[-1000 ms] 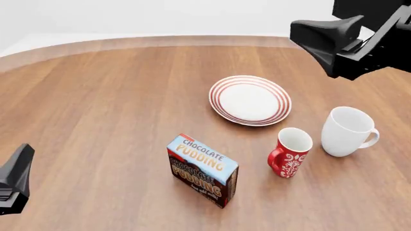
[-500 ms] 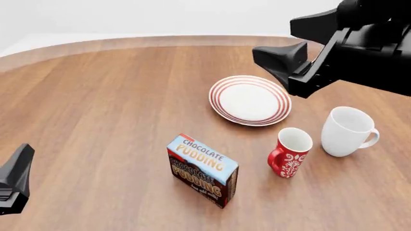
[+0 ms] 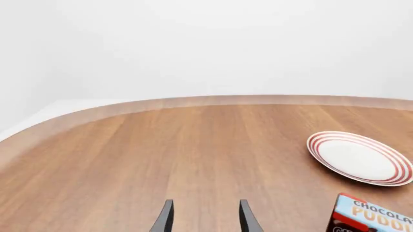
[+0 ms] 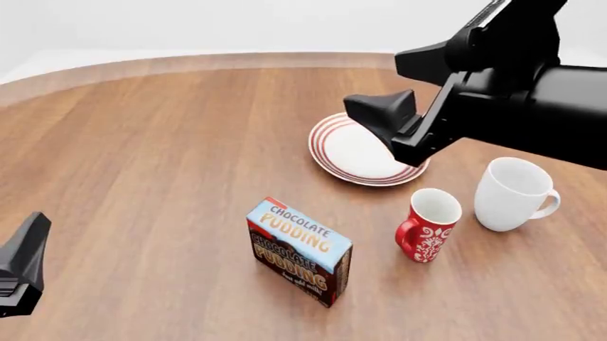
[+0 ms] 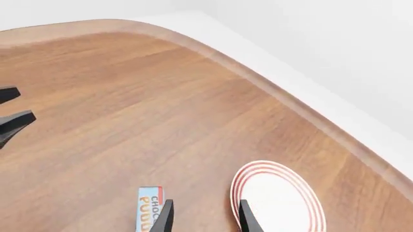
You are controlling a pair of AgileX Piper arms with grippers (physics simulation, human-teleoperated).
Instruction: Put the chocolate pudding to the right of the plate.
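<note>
The chocolate pudding is a carton with a light blue top and dark brown sides, standing near the table's front middle. It also shows in the left wrist view and the right wrist view. The plate, white with red rings, lies behind and to the right of it, partly hidden by my right arm. My right gripper is open and empty, in the air over the plate. My left gripper is open and empty at the front left, far from the carton. Its fingers stand apart.
A red patterned mug stands right of the carton, in front of the plate. A white mug stands right of it. The wooden table's curved far edge runs along the back.
My right arm has moved left and toward the near side, from the far right to over the plate, and now covers part of it. My left arm, the carton and the mugs have not moved.
</note>
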